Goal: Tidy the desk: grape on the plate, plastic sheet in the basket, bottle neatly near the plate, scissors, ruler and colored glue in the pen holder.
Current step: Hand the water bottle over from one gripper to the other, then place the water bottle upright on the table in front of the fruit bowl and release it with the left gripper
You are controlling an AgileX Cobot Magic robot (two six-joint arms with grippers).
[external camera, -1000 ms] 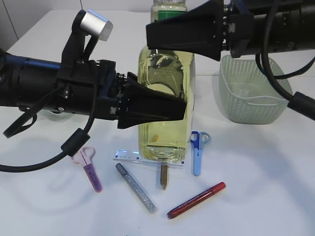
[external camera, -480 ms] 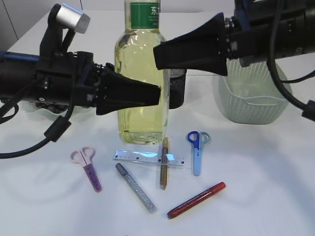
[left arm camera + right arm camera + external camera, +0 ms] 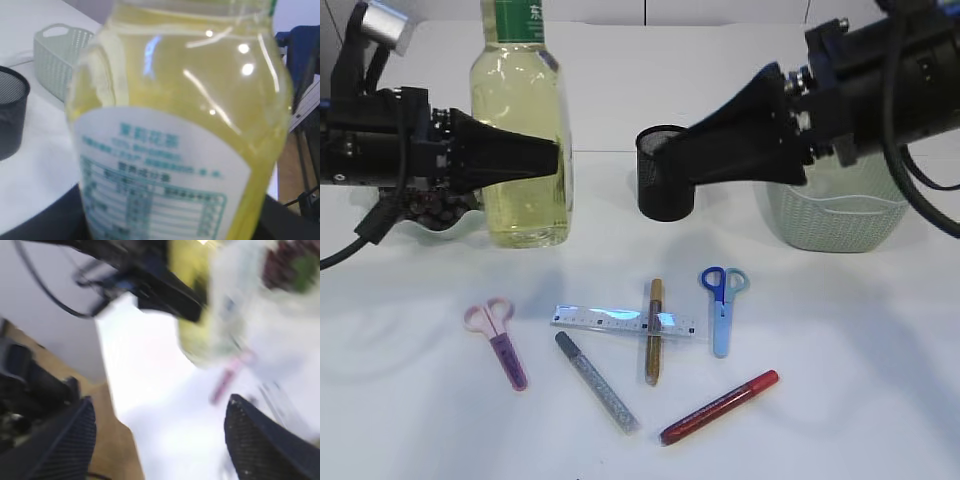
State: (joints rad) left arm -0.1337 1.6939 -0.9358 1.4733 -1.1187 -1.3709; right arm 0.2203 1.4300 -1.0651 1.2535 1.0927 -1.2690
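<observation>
White desk (image 3: pixel 880 400); left gripper (image 3: pixel 545 158) clamped on bottle (image 3: pixel 520 150), right gripper (image 3: pixel 665 170) empty, wide open.

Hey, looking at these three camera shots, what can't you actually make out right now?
- Bottle cap: cut off by the top edge of the exterior view.
- Left gripper jaws: the bottle covers them in the left wrist view.
- Plate and grapes: mostly behind the left arm, exterior view.
- Right wrist view: motion-blurred, so table items are smears.
- Basket contents: the right arm blocks them.

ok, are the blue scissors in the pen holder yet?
No, the blue scissors lie flat on the table, in front of the pen holder.
</observation>
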